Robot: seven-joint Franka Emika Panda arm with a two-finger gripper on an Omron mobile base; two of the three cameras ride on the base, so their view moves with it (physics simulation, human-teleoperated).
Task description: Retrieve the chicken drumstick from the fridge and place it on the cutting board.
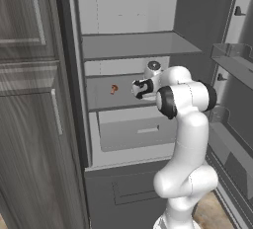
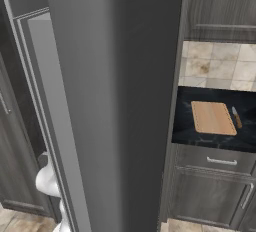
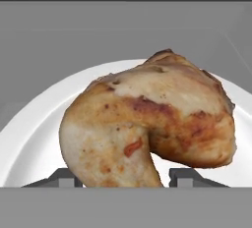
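Chicken drumstick [image 3: 150,124] hides the jaws' gap.

Rendered evenly and flatly, without glare or hard shadows. Shaded softly inside the fridge [image 1: 129,50], darker toward the upper right of the left base view. Dimmed along the left edge of the right base view. Slightly soft and pixelated up close on the chicken drumstick [image 3: 147,124] and white plate [image 3: 34,138].
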